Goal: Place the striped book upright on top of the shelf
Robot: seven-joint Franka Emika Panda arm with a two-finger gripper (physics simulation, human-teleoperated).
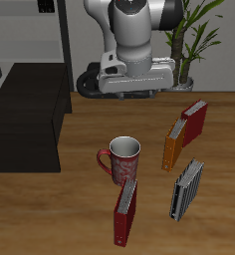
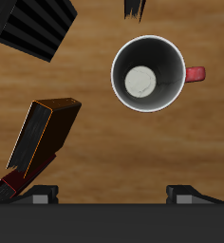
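The striped book [image 1: 186,189], thin with narrow black and grey-white stripes, stands on its edge on the table near the front edge, beside the red mug [image 1: 121,159]. Part of it shows in the wrist view [image 2: 33,28]. The shelf [image 1: 30,115] is a large black cabinet with a flat top at the table's side, apart from the books. My gripper [image 1: 126,92] hangs high above the table, behind the mug and well away from the striped book. In the wrist view the gripper [image 2: 114,195] has its fingertips [image 2: 46,195] wide apart with nothing between them.
The mug [image 2: 149,73] stands below the gripper. An orange book [image 1: 173,147] and a dark red book [image 1: 195,122] stand behind the striped book. Another red book [image 1: 124,211] stands by the front edge. A potted plant [image 1: 189,40] and a grey rack [image 1: 30,30] are at the back.
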